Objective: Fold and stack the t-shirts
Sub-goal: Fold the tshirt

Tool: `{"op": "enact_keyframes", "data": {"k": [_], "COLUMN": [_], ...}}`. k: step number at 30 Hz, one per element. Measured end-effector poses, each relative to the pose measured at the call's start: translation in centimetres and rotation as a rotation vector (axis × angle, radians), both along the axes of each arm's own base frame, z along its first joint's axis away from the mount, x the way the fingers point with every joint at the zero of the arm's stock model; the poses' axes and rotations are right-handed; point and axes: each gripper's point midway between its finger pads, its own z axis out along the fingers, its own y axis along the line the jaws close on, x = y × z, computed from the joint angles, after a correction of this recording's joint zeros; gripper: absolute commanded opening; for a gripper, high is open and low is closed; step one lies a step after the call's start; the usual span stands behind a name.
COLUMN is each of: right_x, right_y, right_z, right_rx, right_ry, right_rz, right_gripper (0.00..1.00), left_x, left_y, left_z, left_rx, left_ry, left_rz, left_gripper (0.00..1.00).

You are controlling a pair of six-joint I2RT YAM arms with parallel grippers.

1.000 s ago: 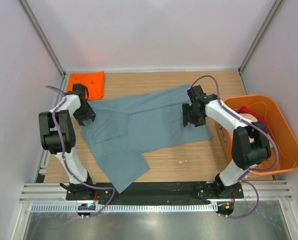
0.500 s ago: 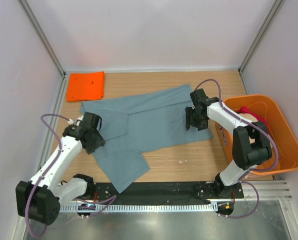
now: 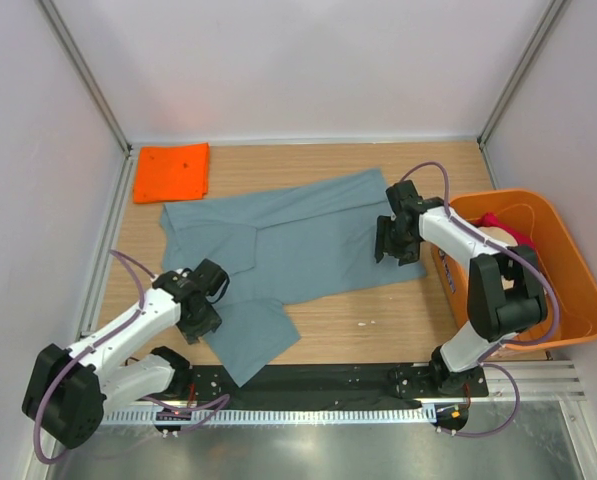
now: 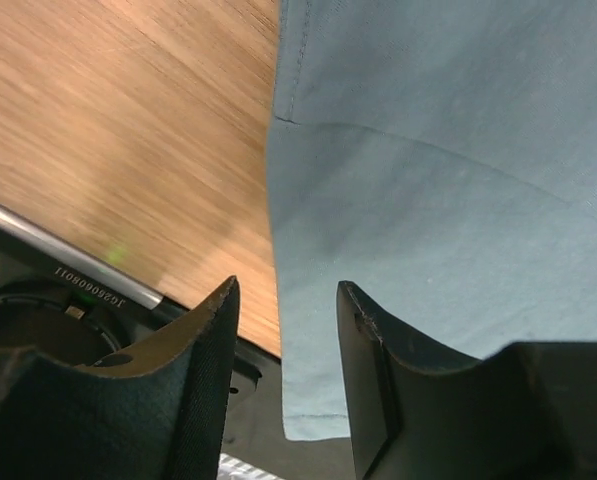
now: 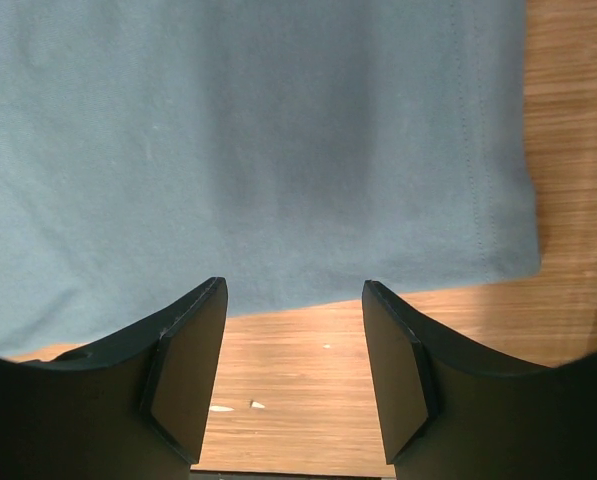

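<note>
Fold setup on the large dusty grey-blue cloth t-shirt [image 3: 308, 235]: my left pincer [image 4: 283, 295] and right pincer [image 5: 294, 290] open, empty; next pinch edges.

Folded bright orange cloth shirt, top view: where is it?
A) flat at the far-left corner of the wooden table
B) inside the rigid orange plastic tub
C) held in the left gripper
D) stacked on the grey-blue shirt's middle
A: the folded bright orange cloth shirt lies flat on the wooden table at its far-left corner, across from the rigid orange plastic tub on the right.
</note>
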Motion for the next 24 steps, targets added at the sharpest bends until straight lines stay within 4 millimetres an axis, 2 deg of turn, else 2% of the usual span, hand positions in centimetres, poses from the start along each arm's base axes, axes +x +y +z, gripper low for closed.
{"op": "enact_keyframes", "data": {"k": [6,14,19,24], "right_x": [-0.2,-0.6,-0.6,-0.6], "right_y": [-0.6,-1.0,-1.0,-1.2], "right_z": [0.8,0.8,0.9,1.2], "right_rx": [0.007,0.007,0.008,0.009], "right_ry": [-0.025,-0.026,-0.028,-0.031], "right_rz": [-0.016,-0.028,-0.032,-0.037], "right_gripper": [0.62,0.61,0.61,0.61], "left_x": [-0.4,0.4,0.7,1.0], "left_y": [0.3,0.7,0.7,0.8], "left_z": [-1.6,-2.1,-2.2,-2.2], "left_rx": [0.005,0.023,0.029,0.036], "left_ry": [0.004,-0.050,-0.059,-0.076], "left_rz": [0.042,0.062,0.069,0.099], "left_gripper": [0.43,0.42,0.32,0.15]}}
